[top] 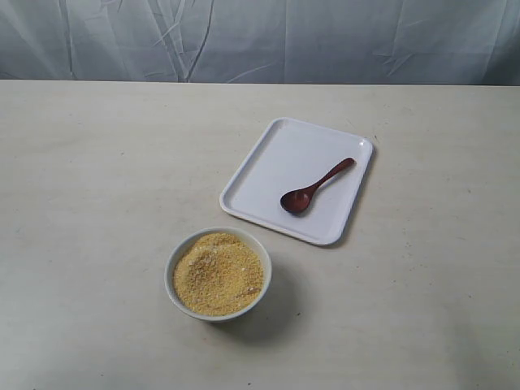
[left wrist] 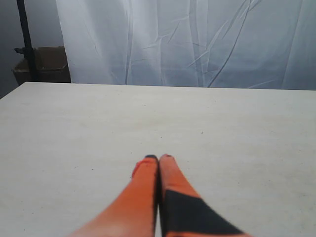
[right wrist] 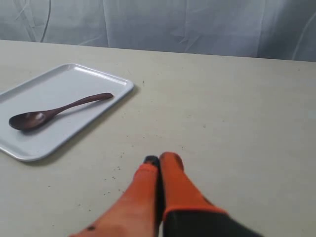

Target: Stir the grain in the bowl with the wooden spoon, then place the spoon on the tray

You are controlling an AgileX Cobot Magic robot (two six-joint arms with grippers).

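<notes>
A small white bowl (top: 172, 264) sits near the table's front, heaped with golden-yellow grain (top: 218, 273). Behind it to the right lies the flat white tray (top: 276, 150) with the dark reddish-brown wooden spoon (top: 315, 186) resting on it, scoop toward the front. The right wrist view also shows the tray (right wrist: 59, 81) and spoon (right wrist: 59, 109), well apart from my right gripper (right wrist: 160, 159), which is shut with nothing in it. My left gripper (left wrist: 158, 157) is shut too, over bare table. Neither gripper appears in the exterior view.
A pale table (top: 97, 162) spreads all round the bowl and tray. A grey-white curtain (top: 260, 36) hangs behind its far edge. A brown box (left wrist: 44, 64) and a dark pole (left wrist: 25, 39) stand beyond the table in the left wrist view.
</notes>
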